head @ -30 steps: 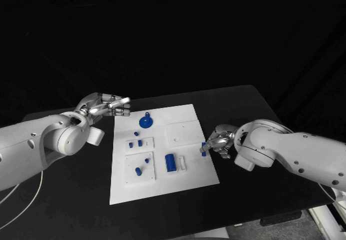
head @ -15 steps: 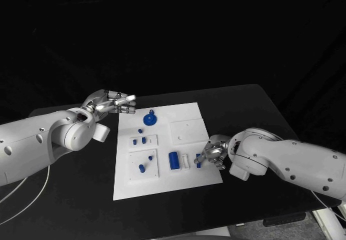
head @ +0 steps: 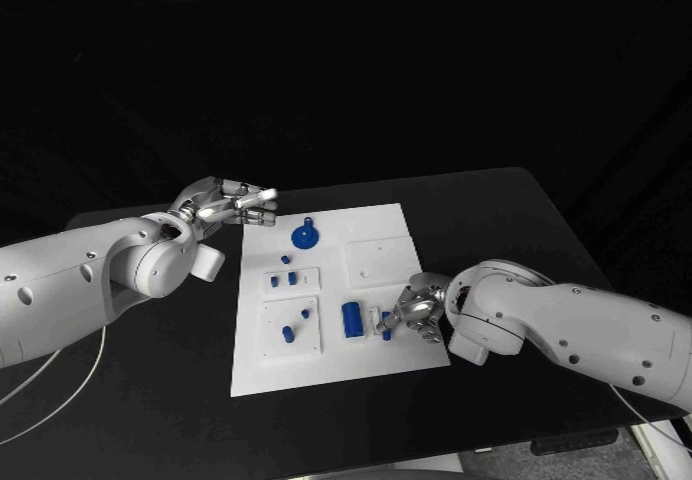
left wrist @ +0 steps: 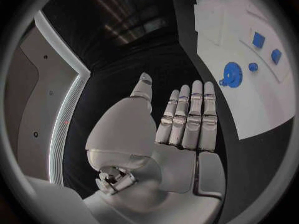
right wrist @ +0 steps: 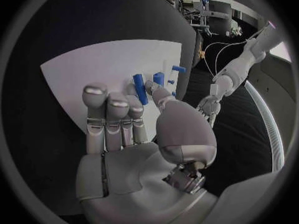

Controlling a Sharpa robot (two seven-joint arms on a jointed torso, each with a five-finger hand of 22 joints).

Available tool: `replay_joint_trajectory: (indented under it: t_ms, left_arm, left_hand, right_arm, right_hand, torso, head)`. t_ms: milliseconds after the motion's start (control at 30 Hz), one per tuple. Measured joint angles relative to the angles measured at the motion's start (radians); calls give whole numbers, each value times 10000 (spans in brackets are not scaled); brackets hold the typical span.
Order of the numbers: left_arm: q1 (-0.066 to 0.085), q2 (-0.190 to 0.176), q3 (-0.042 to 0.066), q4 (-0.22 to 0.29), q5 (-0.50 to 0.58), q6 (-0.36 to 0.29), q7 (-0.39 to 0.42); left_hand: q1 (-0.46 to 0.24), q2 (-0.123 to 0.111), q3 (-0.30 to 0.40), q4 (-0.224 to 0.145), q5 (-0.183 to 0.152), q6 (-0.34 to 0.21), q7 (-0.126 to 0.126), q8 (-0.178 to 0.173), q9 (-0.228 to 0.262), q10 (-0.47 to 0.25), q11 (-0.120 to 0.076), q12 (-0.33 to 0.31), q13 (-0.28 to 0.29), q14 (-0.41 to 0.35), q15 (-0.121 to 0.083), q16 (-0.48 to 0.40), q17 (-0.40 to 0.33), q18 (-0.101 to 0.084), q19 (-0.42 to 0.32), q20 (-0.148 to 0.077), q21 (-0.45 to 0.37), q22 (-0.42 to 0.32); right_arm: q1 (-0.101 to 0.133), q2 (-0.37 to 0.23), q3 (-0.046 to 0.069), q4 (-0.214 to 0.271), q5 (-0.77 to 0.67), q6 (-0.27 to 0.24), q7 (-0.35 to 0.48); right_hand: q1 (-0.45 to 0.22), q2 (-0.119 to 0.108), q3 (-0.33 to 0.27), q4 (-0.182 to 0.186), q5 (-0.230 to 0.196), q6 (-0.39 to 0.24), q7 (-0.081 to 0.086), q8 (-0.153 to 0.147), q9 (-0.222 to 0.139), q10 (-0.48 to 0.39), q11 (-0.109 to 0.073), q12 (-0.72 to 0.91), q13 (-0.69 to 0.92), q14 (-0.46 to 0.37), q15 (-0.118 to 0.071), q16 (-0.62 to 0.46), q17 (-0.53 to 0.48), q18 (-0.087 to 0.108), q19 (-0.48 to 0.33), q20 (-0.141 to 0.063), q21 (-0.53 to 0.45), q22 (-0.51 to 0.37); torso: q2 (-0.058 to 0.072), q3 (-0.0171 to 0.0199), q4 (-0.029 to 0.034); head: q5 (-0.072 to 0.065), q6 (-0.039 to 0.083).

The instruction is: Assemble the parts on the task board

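The right hand point(head: 418, 311) pinches a small blue part point(head: 387, 327), over the task board point(head: 378, 225), just beside the larger blue block point(head: 351, 319). A skewed descent could jam it. The left hand point(head: 231, 205) hovers part open and empty beyond the board's far corner, above the tabletop point(head: 498, 210).

The right hand point(head: 418, 308) covers part of the task board point(head: 378, 357) at its right edge; a small blue part point(head: 387, 329) shows only partly beside its fingers. Whether they touch it cannot be told.
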Motion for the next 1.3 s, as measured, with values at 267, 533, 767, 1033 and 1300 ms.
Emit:
replay_joint_trajectory:
  t_ms: [267, 533, 767, 1033, 1300]
  left_arm:
    - [0, 1, -1, 0, -8, 15, -14]
    - [2, -18, -1, 9, -15, 17, -26]
    - [3, -61, -4, 18, -23, 17, -40]
    - [3, -71, -4, 35, -33, 17, -53]
    - [6, -91, -4, 48, -39, 22, -61]
  left_hand:
    - [0, 0, 0, 0, 0, 0, 0, 0, 0, -4, 4, 0, 0, 0, 0, 0, 0, 0, 0, 0, 0, 0]
    - [0, 0, 0, 0, 0, 0, 0, 0, 0, -38, 38, 0, 0, 0, 0, 0, 0, 0, 0, 0, 0, 0]
    - [0, 0, 0, 0, 0, 0, 0, 0, 0, -37, 37, 0, 0, 0, 0, 0, 0, 0, 0, 0, 0, 0]
    - [0, 0, 29, 29, 0, 0, 0, 0, 0, -37, 37, 0, 0, 0, 0, 0, 0, 0, 0, 0, 0, 0]
    - [0, 0, 29, 29, 0, 0, 0, 0, 0, -37, 37, 0, 0, 0, 0, 0, 0, 0, 0, 0, 0, 0]
  right_arm:
    - [2, 119, -2, -123, -53, 22, 1]
    - [20, 207, 8, -240, -76, 96, 7]
    - [117, 310, 8, -377, -127, 166, 19]
    - [242, 442, 0, -548, -197, 309, -6]
    - [319, 546, -4, -667, -268, 436, -37]
  right_hand:
    - [40, 40, -43, 43, -38, 26, -18, 22, 22, 0, 0, 0, -6, 0, 0, -39, 0, -4, 0, 0, 0, -12]
    - [40, 40, -70, 70, -38, 93, -27, -10, 50, 0, 0, 0, -9, -1, 1, -38, 1, -6, 27, -26, 0, -14]
    - [39, 40, -97, 97, -76, 93, -28, -13, 8, -1, 1, 0, -9, -1, 2, -38, 1, -7, 26, -26, 0, -14]
    - [40, 40, -179, 126, -154, 94, -28, -32, 2, -2, 2, 0, -8, -2, 2, -38, 1, -8, 24, -24, 0, -14]
    - [18, 61, -300, 246, -591, 93, -29, -62, -7, -3, 2, -39, -30, -2, 3, -80, 2, -9, 23, -23, 0, -49]
  torso:
    - [-11, 0, -10]
    - [-12, 4, -10]
    - [7, 5, 13]
    - [12, -3, 17]
    - [6, -3, 4]
  head:
    - [79, -24]
    - [124, 0]
    - [167, 12]
    - [225, -37]
    - [275, -36]
